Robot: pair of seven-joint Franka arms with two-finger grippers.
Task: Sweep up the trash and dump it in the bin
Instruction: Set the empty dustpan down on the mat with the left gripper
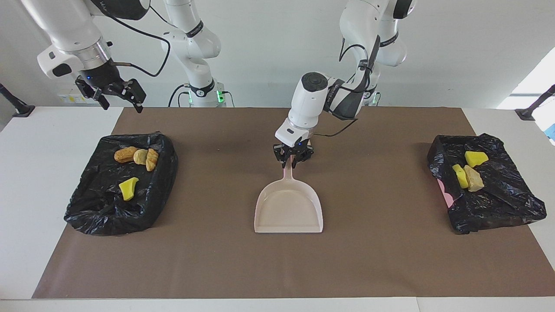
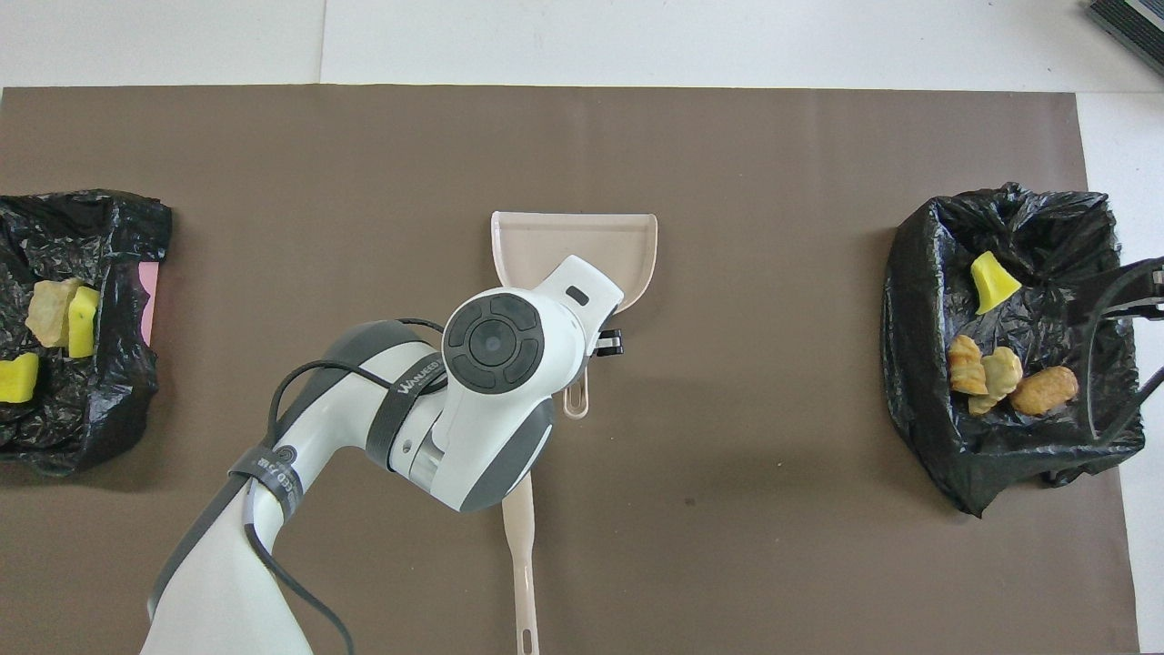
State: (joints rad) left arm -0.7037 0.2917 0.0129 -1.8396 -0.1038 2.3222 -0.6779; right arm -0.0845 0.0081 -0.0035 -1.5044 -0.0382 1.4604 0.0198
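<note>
The pale beige dustpan (image 1: 288,208) lies flat on the brown mat at the middle of the table, its pan bare; it also shows in the overhead view (image 2: 573,241). My left gripper (image 1: 293,159) is shut on the dustpan's handle (image 2: 576,400). The trash lies in two black-bagged bins. The bin at the right arm's end (image 1: 99,212) holds three bread-like pieces (image 1: 136,156) and a yellow chunk (image 1: 128,189). The bin at the left arm's end (image 1: 503,199) holds two yellow chunks (image 1: 475,158) and a tan piece (image 1: 473,178). My right gripper (image 1: 118,99) is open, up in the air near its bin.
A long beige brush handle (image 2: 520,546) lies on the mat, nearer to the robots than the dustpan and under my left arm. The brown mat (image 1: 390,260) covers most of the white table. A pink rim (image 2: 153,300) shows at the left arm's bin.
</note>
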